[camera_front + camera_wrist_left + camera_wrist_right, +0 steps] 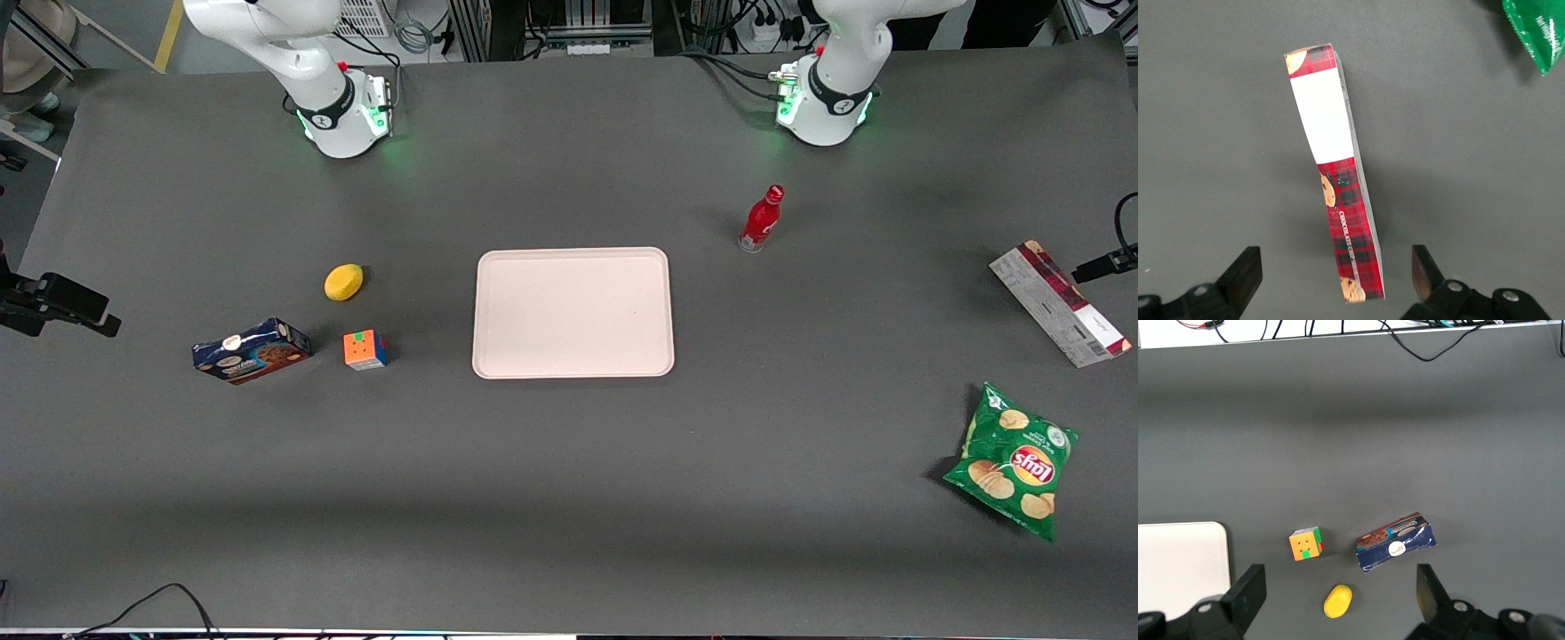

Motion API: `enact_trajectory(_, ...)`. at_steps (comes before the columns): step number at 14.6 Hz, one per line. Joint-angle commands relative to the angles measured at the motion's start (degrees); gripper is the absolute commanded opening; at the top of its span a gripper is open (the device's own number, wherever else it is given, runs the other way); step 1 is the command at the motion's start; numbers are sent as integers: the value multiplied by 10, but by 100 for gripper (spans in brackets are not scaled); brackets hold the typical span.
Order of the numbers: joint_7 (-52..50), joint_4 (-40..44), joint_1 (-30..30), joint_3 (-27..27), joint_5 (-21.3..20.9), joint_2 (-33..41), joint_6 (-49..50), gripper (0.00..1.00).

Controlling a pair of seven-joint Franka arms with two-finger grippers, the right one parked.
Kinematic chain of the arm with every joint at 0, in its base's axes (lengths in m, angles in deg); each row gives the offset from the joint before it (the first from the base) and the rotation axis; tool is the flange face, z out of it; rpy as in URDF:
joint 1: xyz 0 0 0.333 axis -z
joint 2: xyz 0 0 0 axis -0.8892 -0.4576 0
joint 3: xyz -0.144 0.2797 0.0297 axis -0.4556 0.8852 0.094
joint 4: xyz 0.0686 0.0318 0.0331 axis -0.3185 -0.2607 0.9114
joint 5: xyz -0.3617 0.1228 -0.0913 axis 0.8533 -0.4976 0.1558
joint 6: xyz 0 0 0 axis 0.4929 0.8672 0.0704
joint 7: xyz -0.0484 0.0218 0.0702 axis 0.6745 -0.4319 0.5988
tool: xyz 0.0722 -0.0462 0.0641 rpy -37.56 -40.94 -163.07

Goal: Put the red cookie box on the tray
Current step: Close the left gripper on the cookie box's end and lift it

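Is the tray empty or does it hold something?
Empty: the tray shows only bare surface. The open tool hovers above the red cookie box.

In the front view, upper right, the working arm runs off the top edge, but its gripper [1336, 277] shows at the right edge; the chip bag [1536, 30] is fully in view.

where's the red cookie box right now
The red cookie box lies on the table toward the working arm's end, apart from the tray, with the green chip bag nearest; the open gripper hovers above it.
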Motion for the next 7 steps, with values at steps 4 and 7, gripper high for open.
enact_trajectory(4,95,-36,-4,5,95,-53,-104,100)
enact_trajectory(7,139,-37,-5,5,121,-86,-157,100)
